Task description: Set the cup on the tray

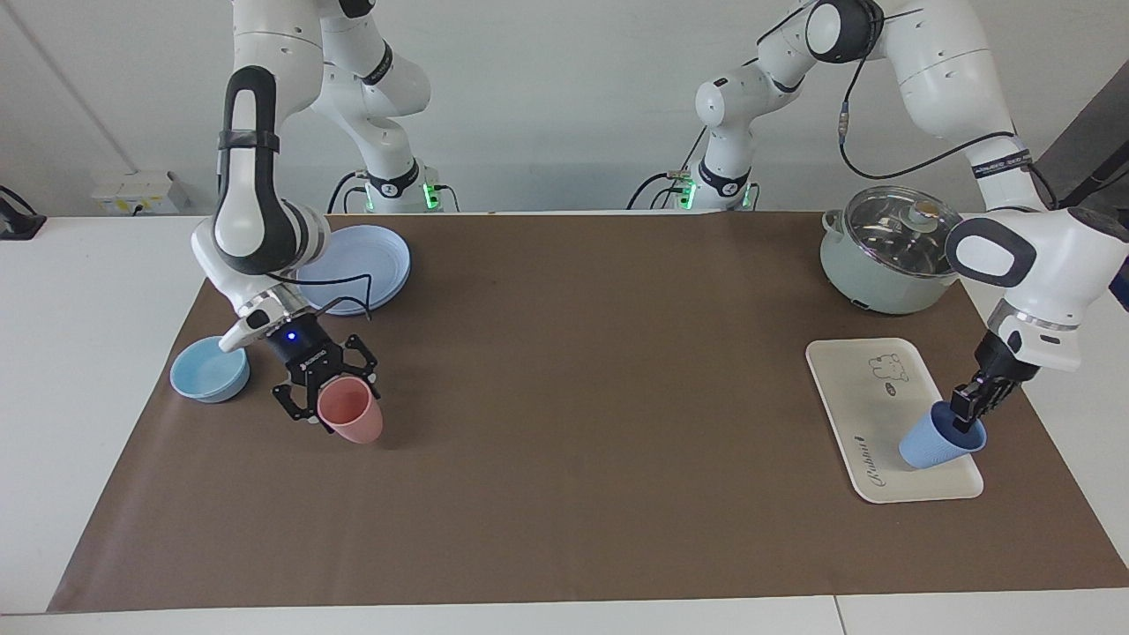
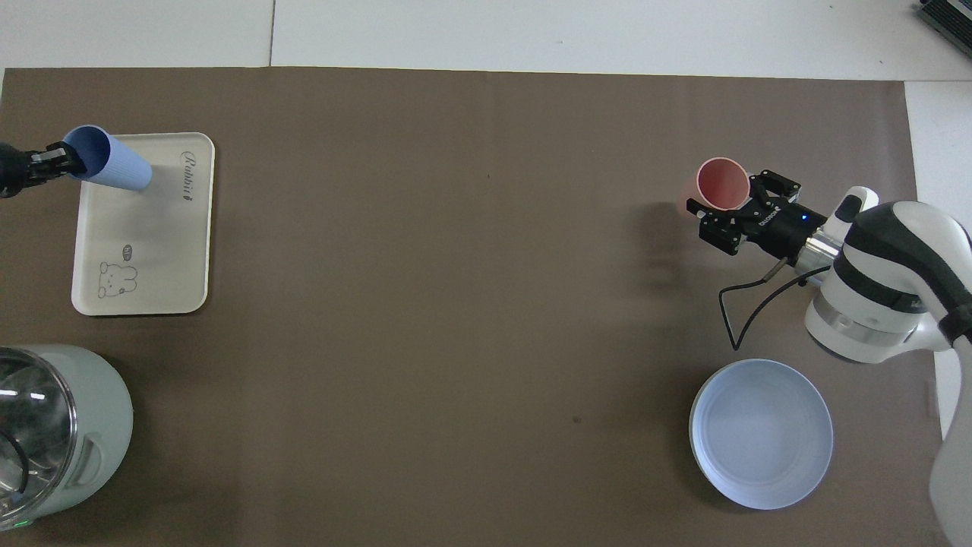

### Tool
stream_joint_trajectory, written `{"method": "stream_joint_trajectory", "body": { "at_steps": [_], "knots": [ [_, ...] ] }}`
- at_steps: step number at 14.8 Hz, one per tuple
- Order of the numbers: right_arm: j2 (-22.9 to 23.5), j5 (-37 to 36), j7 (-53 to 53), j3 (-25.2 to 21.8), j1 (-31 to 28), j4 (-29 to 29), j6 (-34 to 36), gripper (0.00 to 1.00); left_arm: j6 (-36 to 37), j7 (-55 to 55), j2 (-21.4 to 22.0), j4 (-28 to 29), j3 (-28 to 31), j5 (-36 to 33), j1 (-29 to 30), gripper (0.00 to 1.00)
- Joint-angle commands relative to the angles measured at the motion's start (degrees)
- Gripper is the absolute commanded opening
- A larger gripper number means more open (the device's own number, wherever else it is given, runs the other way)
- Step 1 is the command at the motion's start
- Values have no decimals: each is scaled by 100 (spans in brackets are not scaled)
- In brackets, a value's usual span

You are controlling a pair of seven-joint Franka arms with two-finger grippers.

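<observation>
The periwinkle-blue cup [image 1: 935,445] [image 2: 114,163] is tilted over the end of the cream tray [image 1: 869,397] [image 2: 152,243] that lies farther from the robots. My left gripper [image 1: 964,414] [image 2: 64,161] is shut on the cup's rim. The cup's base is at the tray's surface, and I cannot tell whether it touches. At the right arm's end of the table, my right gripper [image 1: 331,397] [image 2: 733,201] is holding the sides of a tilted pink cup [image 1: 355,416] [image 2: 721,184] over the brown mat.
A pale green pot with a glass lid [image 1: 886,251] [image 2: 53,433] stands nearer to the robots than the tray. A round blue plate [image 1: 357,265] [image 2: 762,433] and a light-blue bowl [image 1: 210,369] lie at the right arm's end.
</observation>
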State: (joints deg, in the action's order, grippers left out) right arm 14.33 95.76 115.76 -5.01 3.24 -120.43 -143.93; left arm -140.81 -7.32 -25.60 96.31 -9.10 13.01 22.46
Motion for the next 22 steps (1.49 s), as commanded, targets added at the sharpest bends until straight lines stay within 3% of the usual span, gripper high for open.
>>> {"method": "stream_joint_trajectory", "body": {
  "at_steps": [1,6,7,9,10,11,12,13,16,20,22],
  "knots": [
    [61,329,413,79,-113,-76,111,0,-52,-95,38,81,-66,-141,109,0],
    [61,338,1071,79,-236,-287,102,0,-16,-121,38,72,-57,-141,91,0],
    [61,338,1142,70,-236,-305,85,0,-16,-121,38,72,-57,-141,74,12],
    [61,338,1177,79,-236,-314,58,0,-34,-112,38,64,-57,-141,56,100],
    [52,347,1169,79,-236,-314,58,5,-16,-112,38,37,-57,-141,56,100],
    [61,408,1160,79,-236,-314,49,47,1,-112,38,2,-57,-149,48,100],
    [52,435,1160,79,-236,-323,49,80,27,-103,12,-94,-57,-150,13,100],
    [52,435,1160,79,-236,-331,41,100,184,-95,-6,-243,-57,-150,-49,100],
    [43,444,1151,79,-236,-340,49,100,1070,2,-233,-1093,-14,-167,-364,100],
    [-44,444,1002,70,-183,-323,15,100,2818,476,-323,-2211,206,-1685,-1172,100],
    [-158,435,731,79,-157,-297,-196,100,3645,817,-218,-2397,224,-1740,-1481,100]
  ]
}}
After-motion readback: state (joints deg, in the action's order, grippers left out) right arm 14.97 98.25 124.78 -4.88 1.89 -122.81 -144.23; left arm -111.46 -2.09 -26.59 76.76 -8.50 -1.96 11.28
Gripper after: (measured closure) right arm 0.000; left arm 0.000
